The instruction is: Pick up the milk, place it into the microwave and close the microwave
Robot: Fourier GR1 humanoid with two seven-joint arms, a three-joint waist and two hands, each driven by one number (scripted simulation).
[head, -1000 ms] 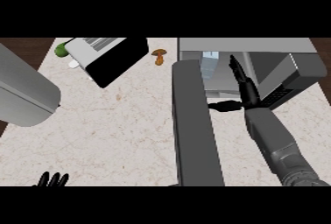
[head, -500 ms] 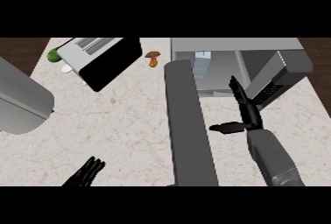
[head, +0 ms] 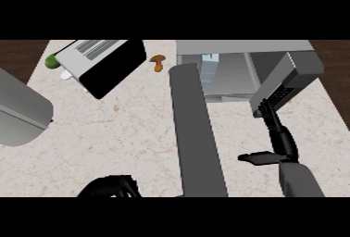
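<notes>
Now, left to right: the left hand [head: 109,187] sits low at the view's edge; whether it is open or closed cannot be told. Just right of it the open microwave door [head: 195,134] runs edge-on, its long axis from the microwave [head: 239,46] toward the robot. The milk [head: 209,62] stands inside, near the hinge end. The right hand [head: 282,139], open and empty, lies on the door's inner side. Closing likely suits the left hand, which has neared the door since half a second ago; the right has drawn back.
</notes>
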